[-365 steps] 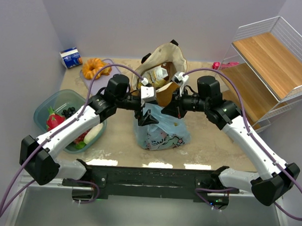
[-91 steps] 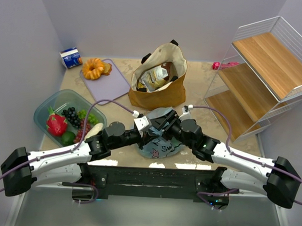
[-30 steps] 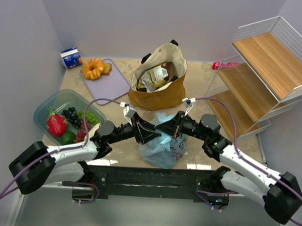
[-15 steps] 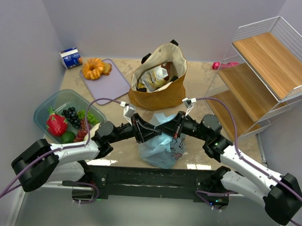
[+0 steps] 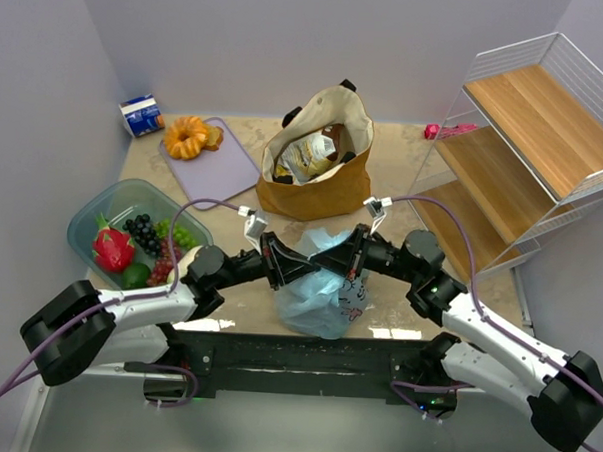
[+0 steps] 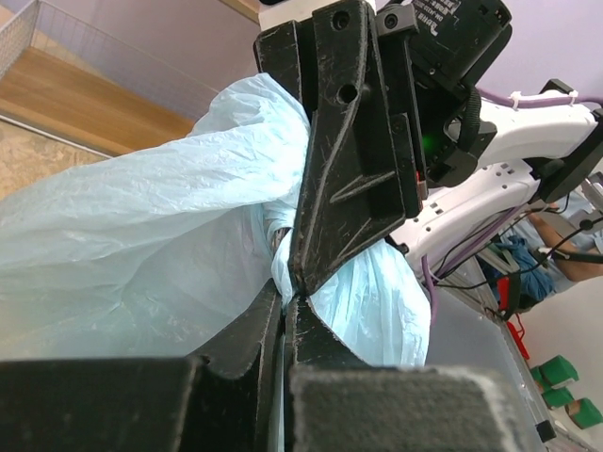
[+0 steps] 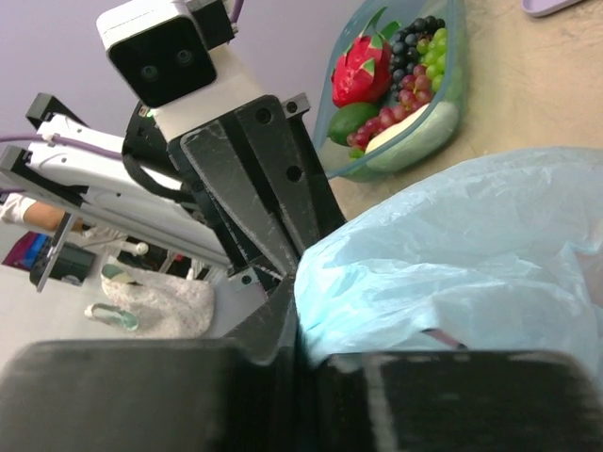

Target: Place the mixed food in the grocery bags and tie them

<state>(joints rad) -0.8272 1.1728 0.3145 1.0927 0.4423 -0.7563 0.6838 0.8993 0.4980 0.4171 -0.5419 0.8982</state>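
Observation:
The light-blue plastic bag (image 5: 319,292) stands bunched at the table's near middle, its top pulled up between my two grippers. My left gripper (image 5: 280,268) is shut on a thin fold of the bag's top (image 6: 141,235); in the left wrist view its tips (image 6: 285,299) pinch the film. My right gripper (image 5: 348,256) faces it, almost tip to tip, and is just starting to open at the bag's other side (image 7: 452,245). Behind them the mustard-tan tote (image 5: 323,187) stands open with snack packets (image 5: 310,154) inside. The blue bag's contents are hidden.
A teal tub (image 5: 103,192) of fruit sits at the left. A purple board (image 5: 224,173) carries a pastry (image 5: 188,136), and a blue carton (image 5: 141,115) stands at the back left. A wire-and-wood shelf rack (image 5: 525,146) fills the right side, with a pink item (image 5: 438,131) beside it.
My left gripper has shut on the blue bag's top, where a second ago its jaws stood apart. The right gripper has just begun to open, and both arms have hardly shifted.

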